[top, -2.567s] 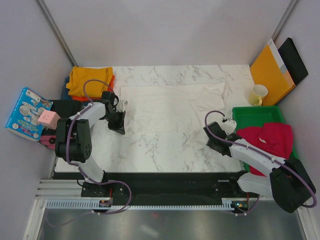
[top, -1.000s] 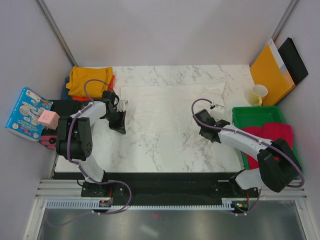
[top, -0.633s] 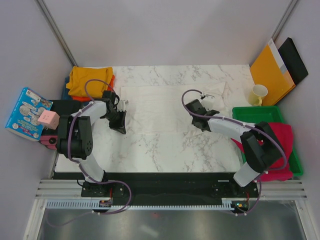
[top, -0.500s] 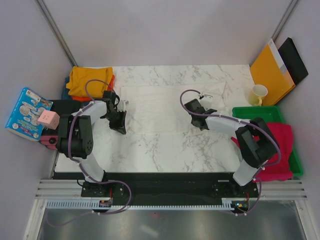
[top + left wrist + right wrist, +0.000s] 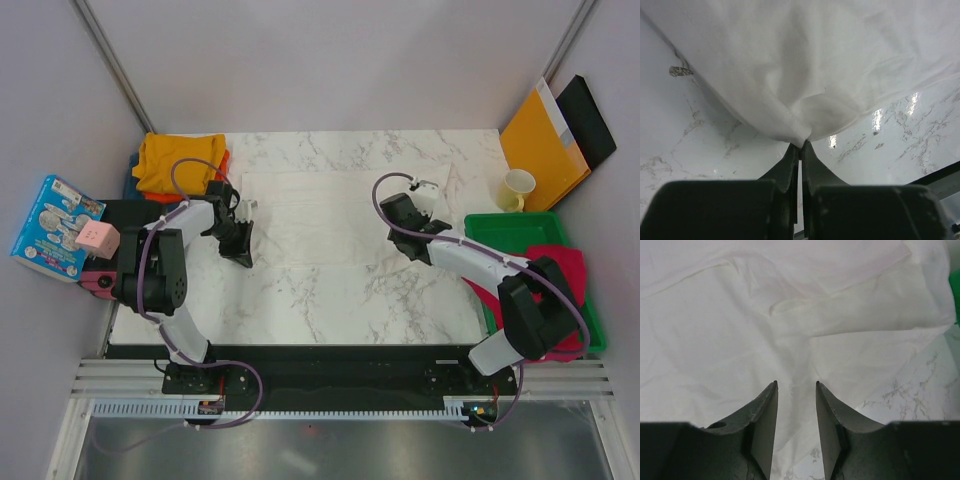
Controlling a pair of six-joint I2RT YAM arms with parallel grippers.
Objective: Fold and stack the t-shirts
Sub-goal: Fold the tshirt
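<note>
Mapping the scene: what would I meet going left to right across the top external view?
Blue printed cardboard box, folded mustard yellow t-shirt, spread white t-shirt, pale yellow mug, flat black folder.

Beneath the mustard yellow shirt [image 5: 180,160] the orange shirt [image 5: 226,160] shows only as a sliver at its edge. The right arm [image 5: 530,310] covers part of the crimson-pink shirt [image 5: 562,262] lying in the green tray [image 5: 500,226]. In both wrist views the white shirt [image 5: 830,60] runs off the picture's edges, so its outline cannot be made out there.

The spread t-shirt [image 5: 320,215] lies between shirt stack [image 5: 180,160] and tray [image 5: 510,232].
</note>
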